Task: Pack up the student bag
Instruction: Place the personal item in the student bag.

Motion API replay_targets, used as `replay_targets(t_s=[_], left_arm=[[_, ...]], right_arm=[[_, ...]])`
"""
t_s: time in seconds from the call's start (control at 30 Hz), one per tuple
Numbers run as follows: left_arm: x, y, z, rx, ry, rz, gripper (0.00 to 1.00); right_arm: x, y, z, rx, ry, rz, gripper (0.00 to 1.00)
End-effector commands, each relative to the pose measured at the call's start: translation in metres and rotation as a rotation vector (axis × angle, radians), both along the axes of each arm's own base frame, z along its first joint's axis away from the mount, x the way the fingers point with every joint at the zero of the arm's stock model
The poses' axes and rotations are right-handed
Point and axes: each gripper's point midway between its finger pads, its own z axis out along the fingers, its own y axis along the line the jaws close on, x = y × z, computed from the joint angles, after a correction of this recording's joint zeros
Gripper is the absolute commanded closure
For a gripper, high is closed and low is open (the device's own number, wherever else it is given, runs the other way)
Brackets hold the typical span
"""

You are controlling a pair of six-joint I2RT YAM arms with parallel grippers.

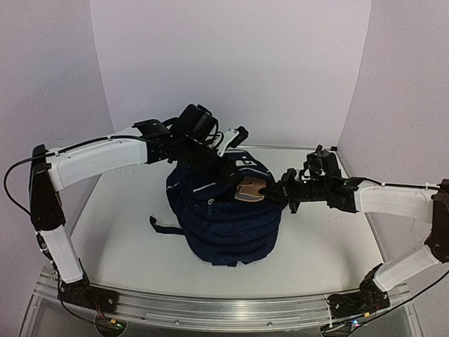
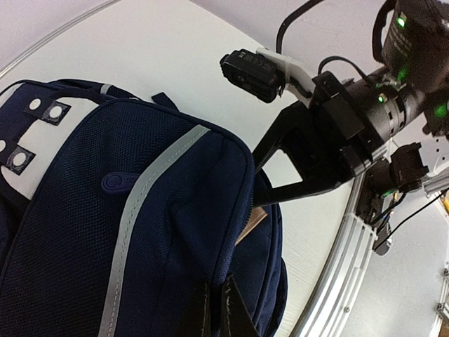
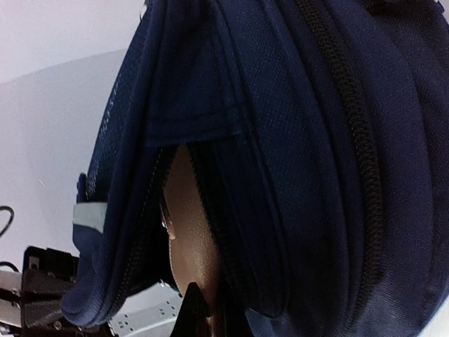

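The student bag [image 1: 223, 219], a navy backpack with pale stripes, stands upright in the middle of the table. My left gripper [image 1: 226, 170] reaches over its top and is shut on the fabric edge of an open zip pocket; the left wrist view shows the jaws [image 2: 214, 309] pinching that edge. My right gripper [image 1: 275, 189] is shut on a flat tan leather-like item [image 1: 250, 189] that sits partly inside that pocket. In the right wrist view the tan item [image 3: 188, 232] stands between the zip's two sides, with my fingers [image 3: 193, 312] on its near end.
The white table [image 1: 119, 210] lies all round the bag. A black strap [image 1: 163, 226] trails out at the bag's left. An aluminium rail [image 1: 210, 309] runs along the near edge. White walls close in the back and sides.
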Motion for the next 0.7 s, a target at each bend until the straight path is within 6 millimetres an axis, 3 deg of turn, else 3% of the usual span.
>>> replay_targets(t_s=[0.0, 0.3, 0.43, 0.53, 0.67], left_arm=[[-0.017, -0.039, 0.074, -0.300, -0.016, -0.079, 1.00], [-0.021, -0.049, 0.070, -0.325, 0.058, -0.101, 1.00], [-0.022, -0.051, 0.066, -0.335, 0.100, -0.093, 1.00], [-0.021, -0.053, 0.063, -0.341, 0.129, -0.078, 1.00], [-0.019, -0.048, 0.065, -0.348, 0.136, -0.052, 0.99]], right_arm=[[0.032, -0.008, 0.035, 0.140, -0.040, -0.279, 1.00], [0.049, 0.021, 0.036, 0.088, -0.125, -0.322, 0.98], [0.052, 0.041, 0.032, 0.059, -0.151, -0.297, 0.83], [0.051, 0.056, 0.040, 0.052, -0.201, -0.258, 0.72], [0.043, 0.043, 0.044, 0.010, -0.229, -0.288, 0.50]])
